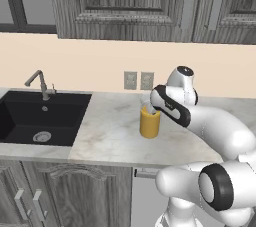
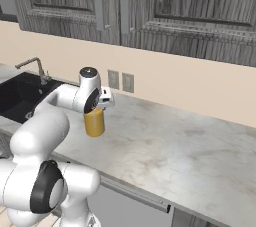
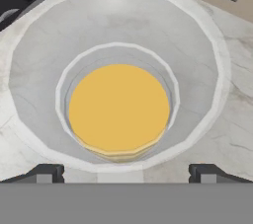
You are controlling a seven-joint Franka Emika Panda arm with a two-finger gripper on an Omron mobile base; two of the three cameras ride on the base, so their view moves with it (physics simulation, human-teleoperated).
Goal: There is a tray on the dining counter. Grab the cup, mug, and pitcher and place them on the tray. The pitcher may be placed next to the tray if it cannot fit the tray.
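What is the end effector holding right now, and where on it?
Nothing yet. The end effector is open just above the pitcher, looking straight down into its mouth, with the fingertips spread wide at its rim and not closed on it.

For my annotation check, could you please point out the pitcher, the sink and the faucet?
pitcher [image 1: 149,125], left base view, orange-filled body.
sink [image 1: 30,116], left base view, black basin floor.
faucet [image 1: 42,85], left base view, upright neck.

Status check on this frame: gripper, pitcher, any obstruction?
Gripper open, poised directly over pitcher. Pitcher upright on worktop, orange liquid visible. Nothing in the way.
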